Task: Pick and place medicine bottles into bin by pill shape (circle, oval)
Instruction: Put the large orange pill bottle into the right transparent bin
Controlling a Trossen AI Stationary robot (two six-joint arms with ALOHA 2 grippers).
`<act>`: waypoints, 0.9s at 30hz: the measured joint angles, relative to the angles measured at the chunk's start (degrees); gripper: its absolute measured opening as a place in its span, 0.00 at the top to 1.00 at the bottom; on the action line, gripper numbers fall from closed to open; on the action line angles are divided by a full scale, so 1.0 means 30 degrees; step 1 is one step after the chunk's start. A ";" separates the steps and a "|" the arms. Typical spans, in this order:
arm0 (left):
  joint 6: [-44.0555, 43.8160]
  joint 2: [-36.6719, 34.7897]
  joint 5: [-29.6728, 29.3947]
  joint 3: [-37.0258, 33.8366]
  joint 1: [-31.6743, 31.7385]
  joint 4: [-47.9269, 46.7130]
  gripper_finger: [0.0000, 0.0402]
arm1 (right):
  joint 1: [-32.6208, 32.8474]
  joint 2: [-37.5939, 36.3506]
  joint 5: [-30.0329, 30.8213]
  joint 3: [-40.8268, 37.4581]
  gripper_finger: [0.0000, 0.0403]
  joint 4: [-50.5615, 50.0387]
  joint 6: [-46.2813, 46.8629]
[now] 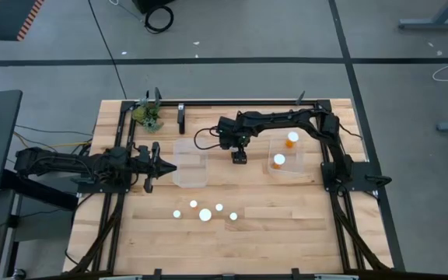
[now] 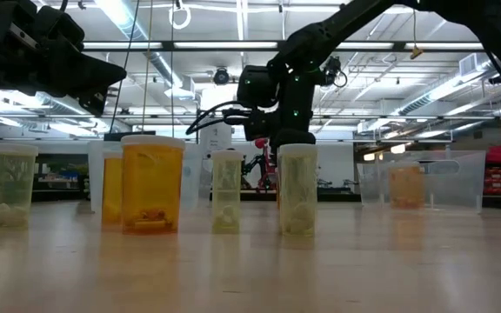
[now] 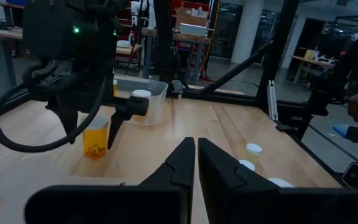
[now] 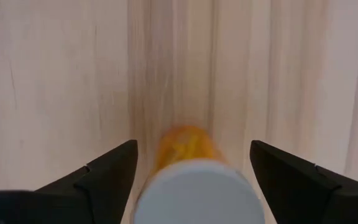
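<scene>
Bottle (image 4: 188,177), amber and white-capped, stands between the right claw's (image 4: 191,171) spread fingers.

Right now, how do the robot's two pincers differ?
The left pincer is shut, fingers nearly touching; the right pincer is open wide. The left pincer points level across the table beside a clear tub; the right pincer points down over a standing amber bottle, fingers either side of it. Both are dark, two-fingered, and grip nothing.
</scene>
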 joint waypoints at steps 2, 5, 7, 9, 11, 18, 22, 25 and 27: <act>0.0000 0.0004 -0.0002 0.0000 -0.0006 0.0000 0.94 | -0.0007 0.0000 0.0001 0.0000 0.24 0.0216 0.0064; 0.0000 0.0004 -0.0003 0.0000 -0.0004 0.0000 0.93 | -0.0002 0.0000 -0.0004 0.0000 0.28 0.0087 0.0106; 0.0000 0.0003 0.0000 0.0000 -0.0006 0.0000 0.92 | 0.0000 0.0000 -0.0007 0.0000 0.31 0.0010 0.0114; 0.0000 0.0004 0.0000 0.0000 -0.0003 0.0000 0.91 | -0.0007 0.0000 0.0001 0.0000 0.33 -0.0029 0.0124; 0.0000 -0.0003 0.0000 0.0000 -0.0006 0.0000 0.91 | -0.0005 0.0000 -0.0001 0.0000 0.36 -0.0019 0.0228; 0.0000 -0.0001 -0.0002 0.0000 0.0001 -0.0002 0.93 | -0.0001 -0.0085 0.0001 0.0000 0.42 -0.0529 0.0291; 0.0000 0.0004 0.0000 0.0000 0.0001 -0.0007 0.93 | 0.0000 -0.0442 0.0276 0.0000 0.44 -0.1117 0.0356; 0.0000 -0.0001 0.0000 0.0000 -0.0002 -0.0007 0.92 | 0.0000 -0.0824 0.0372 -0.0007 0.46 -0.1047 0.0364; 0.0000 0.0004 -0.0003 0.0000 -0.0004 -0.0007 0.91 | 0.0000 -0.1133 0.0400 -0.0007 0.46 -0.0839 0.0370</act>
